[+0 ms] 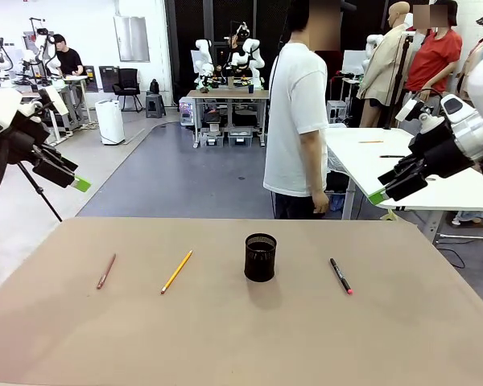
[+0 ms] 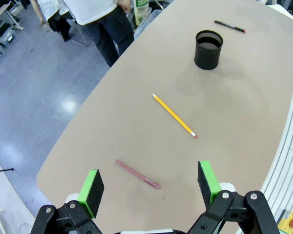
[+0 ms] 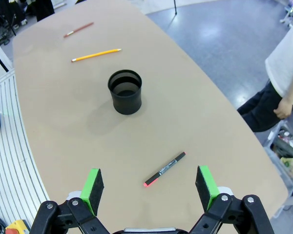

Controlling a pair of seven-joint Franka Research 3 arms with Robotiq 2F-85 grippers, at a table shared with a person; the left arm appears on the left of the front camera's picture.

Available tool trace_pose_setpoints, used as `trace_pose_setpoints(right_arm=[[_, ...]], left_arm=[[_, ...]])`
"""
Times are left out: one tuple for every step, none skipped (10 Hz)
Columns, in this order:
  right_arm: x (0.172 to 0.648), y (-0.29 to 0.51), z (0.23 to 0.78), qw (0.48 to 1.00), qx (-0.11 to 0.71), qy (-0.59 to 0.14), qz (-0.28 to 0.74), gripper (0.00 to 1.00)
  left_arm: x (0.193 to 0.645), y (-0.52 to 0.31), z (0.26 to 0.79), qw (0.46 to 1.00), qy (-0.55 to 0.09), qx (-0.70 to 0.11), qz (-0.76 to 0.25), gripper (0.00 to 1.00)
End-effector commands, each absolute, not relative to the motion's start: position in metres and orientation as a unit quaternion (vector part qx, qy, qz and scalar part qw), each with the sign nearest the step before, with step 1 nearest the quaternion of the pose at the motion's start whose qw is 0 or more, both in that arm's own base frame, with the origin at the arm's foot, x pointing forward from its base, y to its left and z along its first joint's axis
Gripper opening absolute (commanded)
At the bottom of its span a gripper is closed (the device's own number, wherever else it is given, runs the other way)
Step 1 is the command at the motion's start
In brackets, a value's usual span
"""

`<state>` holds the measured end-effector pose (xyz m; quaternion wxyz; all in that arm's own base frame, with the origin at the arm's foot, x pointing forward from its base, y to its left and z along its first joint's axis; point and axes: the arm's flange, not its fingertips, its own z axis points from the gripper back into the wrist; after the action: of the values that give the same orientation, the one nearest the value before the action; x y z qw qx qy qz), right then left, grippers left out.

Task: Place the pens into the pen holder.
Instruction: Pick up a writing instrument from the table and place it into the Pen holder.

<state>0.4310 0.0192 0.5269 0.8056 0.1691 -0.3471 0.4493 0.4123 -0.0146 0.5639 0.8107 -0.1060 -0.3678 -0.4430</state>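
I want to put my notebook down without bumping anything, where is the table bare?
The wide robot-side strip of the table, in front of the row of things, is bare; so is the narrower person-side strip behind it. There is a smaller gap between the pen holder and black marker. It is tightest between the reddish-brown pen and yellow pencil.

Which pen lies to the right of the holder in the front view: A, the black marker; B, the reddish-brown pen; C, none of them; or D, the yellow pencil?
A: the black marker lies alone on the table to the right of the holder, while the pencil and the brown pen both lie to its left.
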Motion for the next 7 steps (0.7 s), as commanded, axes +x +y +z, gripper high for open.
trace_pose_setpoints(right_arm=[[0.432,0.019,0.528,0.800,0.178,-0.356,0.449,1.00],[0.432,0.019,0.528,0.800,0.178,-0.356,0.449,1.00],[0.432,0.019,0.528,0.800,0.178,-0.356,0.449,1.00],[0.432,0.019,0.528,0.800,0.178,-0.356,0.449,1.00],[0.432,0.019,0.528,0.800,0.178,-0.356,0.449,1.00],[0.432,0.019,0.528,0.800,0.178,-0.356,0.449,1.00],[0.432,0.019,0.528,0.800,0.178,-0.356,0.449,1.00]], left_arm=[[0.411,-0.014,0.564,0.810,-0.369,-0.106,-0.442,1.00],[0.411,-0.014,0.564,0.810,-0.369,-0.106,-0.442,1.00],[0.411,-0.014,0.564,0.810,-0.369,-0.106,-0.442,1.00],[0.412,-0.015,0.564,0.811,-0.368,-0.106,-0.443,1.00],[0.413,-0.041,0.561,0.839,-0.309,-0.096,-0.437,1.00],[0.417,-0.063,0.556,0.864,-0.267,-0.068,-0.422,1.00],[0.423,-0.080,0.550,0.888,-0.231,-0.032,-0.397,1.00]])
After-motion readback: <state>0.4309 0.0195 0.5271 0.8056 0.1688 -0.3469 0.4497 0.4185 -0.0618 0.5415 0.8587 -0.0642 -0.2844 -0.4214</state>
